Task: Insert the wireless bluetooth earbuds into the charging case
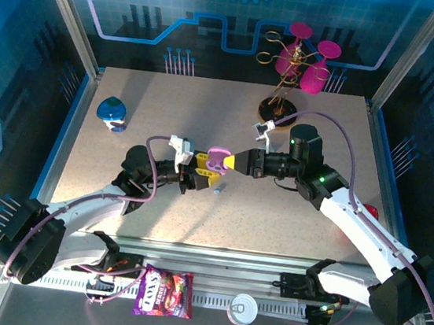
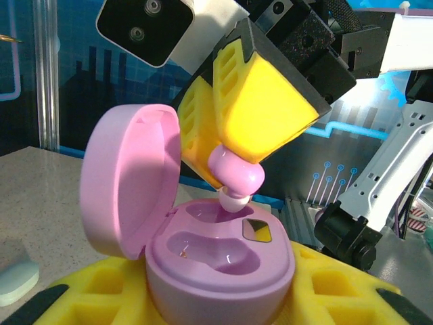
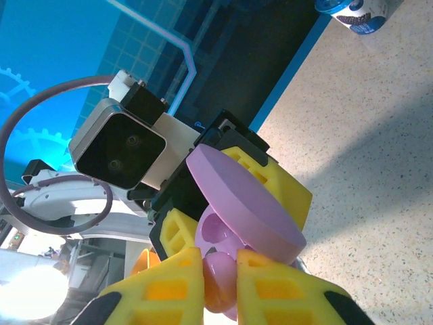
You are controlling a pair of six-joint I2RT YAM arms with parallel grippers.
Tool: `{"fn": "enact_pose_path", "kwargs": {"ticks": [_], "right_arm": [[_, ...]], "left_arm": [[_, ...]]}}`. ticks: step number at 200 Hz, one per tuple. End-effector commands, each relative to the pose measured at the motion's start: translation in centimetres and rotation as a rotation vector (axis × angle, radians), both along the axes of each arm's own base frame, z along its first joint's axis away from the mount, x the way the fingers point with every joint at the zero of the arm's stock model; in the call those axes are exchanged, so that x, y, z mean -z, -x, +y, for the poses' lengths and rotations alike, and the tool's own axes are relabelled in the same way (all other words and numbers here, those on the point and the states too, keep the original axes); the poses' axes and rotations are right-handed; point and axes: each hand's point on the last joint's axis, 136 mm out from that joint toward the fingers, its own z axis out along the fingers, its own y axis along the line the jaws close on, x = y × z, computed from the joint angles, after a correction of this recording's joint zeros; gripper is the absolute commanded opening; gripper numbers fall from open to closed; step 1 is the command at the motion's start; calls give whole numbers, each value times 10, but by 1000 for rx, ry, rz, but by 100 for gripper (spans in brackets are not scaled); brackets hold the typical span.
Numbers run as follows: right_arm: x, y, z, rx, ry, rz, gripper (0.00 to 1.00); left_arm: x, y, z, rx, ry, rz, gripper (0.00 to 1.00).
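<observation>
A pale speckled surface (image 1: 207, 114) sits inside a blue-lit enclosure. The left arm (image 1: 93, 203) and right arm (image 1: 353, 215) reach in from the near edge, and their tips meet near the middle of the surface. A wire rack (image 1: 292, 65) of pink glasses stands at the far edge. A small blue container (image 1: 112, 112) sits far left.

The left tool (image 1: 205, 172), with yellow fingers, is clamped narrow around the base of a pink case (image 2: 223, 264), holding it upright above the surface. The case's lid (image 2: 128, 183) is swung open.

The right tool (image 1: 231, 162) pinches a pink earbud (image 2: 235, 175) between its yellow fingertips. The earbud's pale tip points down into the case's right socket (image 2: 203, 211). Whether it touches cannot be told.
</observation>
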Motion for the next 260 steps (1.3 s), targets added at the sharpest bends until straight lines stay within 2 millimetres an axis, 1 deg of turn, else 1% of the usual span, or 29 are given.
{"fn": "enact_pose_path", "kwargs": {"ticks": [1, 32, 51, 110, 134, 140, 149, 152, 169, 199, 216, 234, 260], "right_arm": [[7, 4, 3, -2, 27, -18, 15], [14, 3, 2, 12, 75, -26, 20], [16, 2, 1, 19, 89, -36, 21], [11, -6, -3, 76, 151, -74, 21], [5, -6, -2, 77, 144, -83, 21], [4, -5, -2, 75, 141, -87, 19], [3, -4, 0, 67, 134, -84, 10], [1, -4, 1, 63, 129, -86, 8], [-2, 0, 6, 39, 104, -75, 7], [-3, 1, 10, 24, 70, -66, 11], [4, -2, 6, 48, 109, -64, 14], [8, -5, 0, 87, 153, -71, 21], [4, -4, -5, 105, 169, -90, 23]], "left_arm": [[-30, 0, -1, 9, 53, -80, 30], [-33, -2, -1, 2, 58, -82, 30], [-33, -3, -2, 1, 57, -80, 30], [-33, -3, -2, 4, 56, -79, 30], [-33, -4, -3, 5, 54, -78, 30], [-32, -4, -3, 5, 52, -77, 30], [-30, -4, -3, 5, 50, -75, 30], [-30, -4, -3, 6, 49, -74, 30], [-29, -5, -3, 5, 47, -75, 30], [-29, -5, -3, 4, 48, -78, 30], [-29, -5, -2, -1, 50, -78, 30], [-30, -4, -2, -5, 51, -79, 30], [-30, -3, -1, -3, 51, -78, 30]]}}
